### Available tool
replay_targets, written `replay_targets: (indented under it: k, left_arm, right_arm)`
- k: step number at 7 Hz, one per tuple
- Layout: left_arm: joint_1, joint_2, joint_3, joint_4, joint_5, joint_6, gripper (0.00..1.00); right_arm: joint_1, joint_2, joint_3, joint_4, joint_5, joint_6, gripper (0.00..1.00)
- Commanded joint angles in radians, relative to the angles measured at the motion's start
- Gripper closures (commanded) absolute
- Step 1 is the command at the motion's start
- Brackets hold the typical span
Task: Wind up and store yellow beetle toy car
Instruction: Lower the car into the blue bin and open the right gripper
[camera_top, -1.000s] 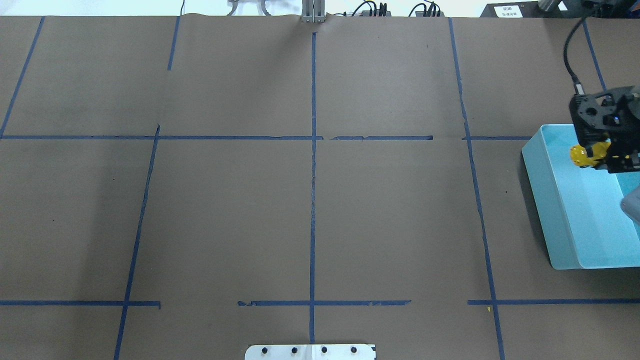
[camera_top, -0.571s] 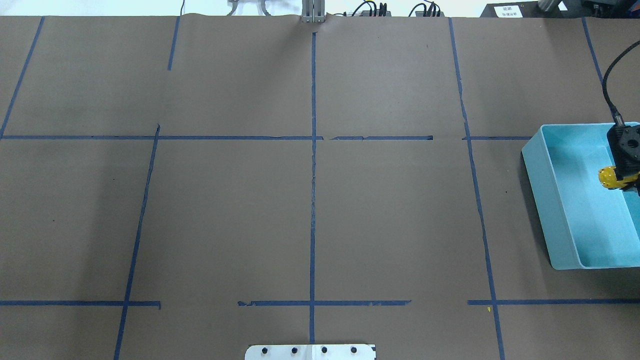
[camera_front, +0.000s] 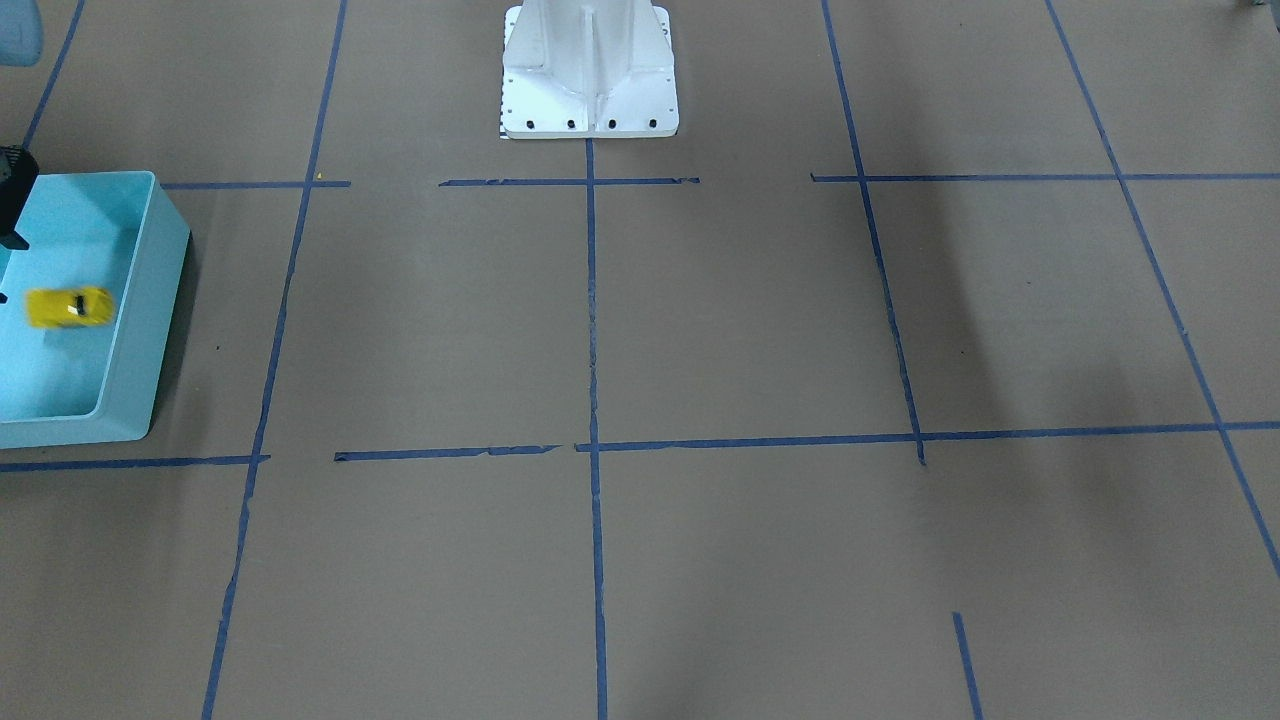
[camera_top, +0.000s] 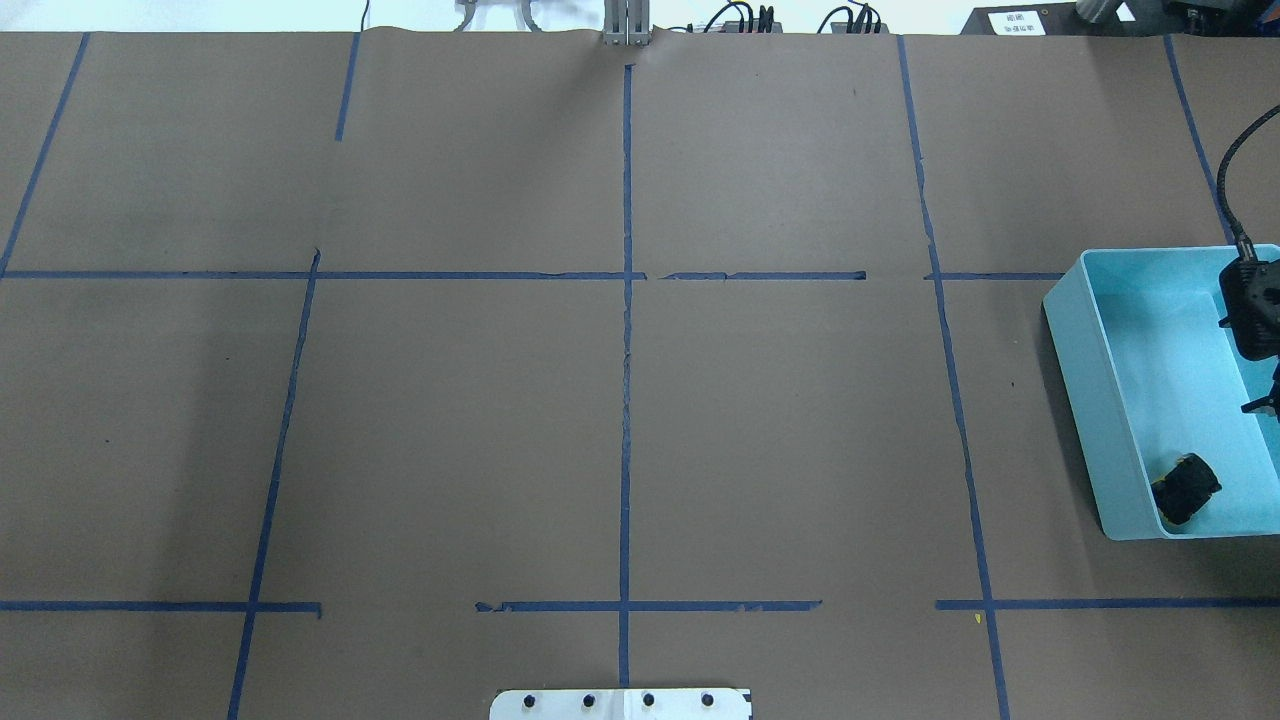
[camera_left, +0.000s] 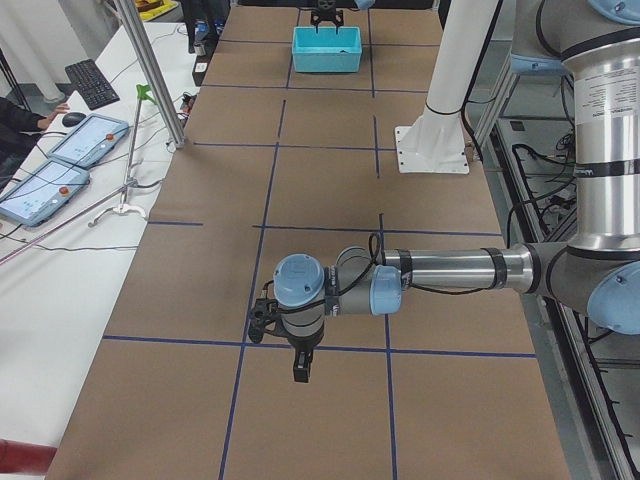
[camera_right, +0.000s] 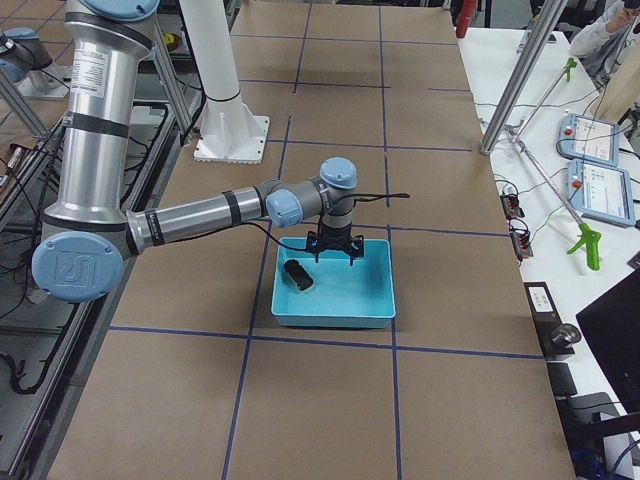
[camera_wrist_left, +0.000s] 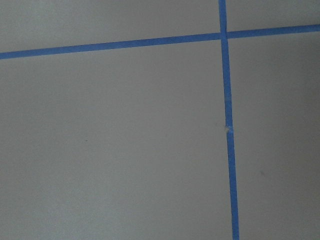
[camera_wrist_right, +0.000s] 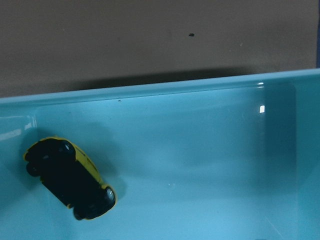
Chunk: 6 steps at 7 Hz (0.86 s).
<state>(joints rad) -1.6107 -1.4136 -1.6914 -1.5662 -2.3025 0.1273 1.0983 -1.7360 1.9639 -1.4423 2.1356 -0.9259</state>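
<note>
— Where's the yellow beetle toy car (camera_top: 1186, 488)?
— Overhead view: belly-up in the light-blue bin's (camera_top: 1090, 400) lower-left corner, below and left of the right gripper (camera_right: 335, 260), well apart.
— That gripper?
— Fingers spread wide, empty. Left gripper (camera_left: 301, 368): can't tell.
— Heading?
— Long axis diagonal, lower-left to upper-right; nose unclear.

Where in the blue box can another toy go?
In the light-blue bin, the floor is bare from the far wall to the yellow beetle toy car. Crowded: the near corner, where the car lies upside down, and under the right gripper.
</note>
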Motion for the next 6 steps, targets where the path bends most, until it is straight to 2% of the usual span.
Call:
replay_targets:
  k: [1,3,5,6]
  left_arm:
    - [0.000,-0.001,0.003,0.000,0.000,0.000,0.01]
    - [0.000,-0.002,0.001,-0.002,0.000,0.000,0.01]
    - [0.002,-0.005,-0.001,-0.002,-0.002,0.000,0.01]
    - [0.000,-0.005,-0.001,-0.002,-0.002,0.000,0.01]
  right_arm:
    - [0.134,0.068,-0.081,-0.016,0.019,0.004,0.00]
    - [0.384,0.128,-0.282,-0.067,0.194,0.006,0.00]
    - [0.556,0.133,-0.405,-0.127,0.196,0.068,0.00]
    - [0.627,0.128,-0.437,-0.144,0.198,0.263,0.00]
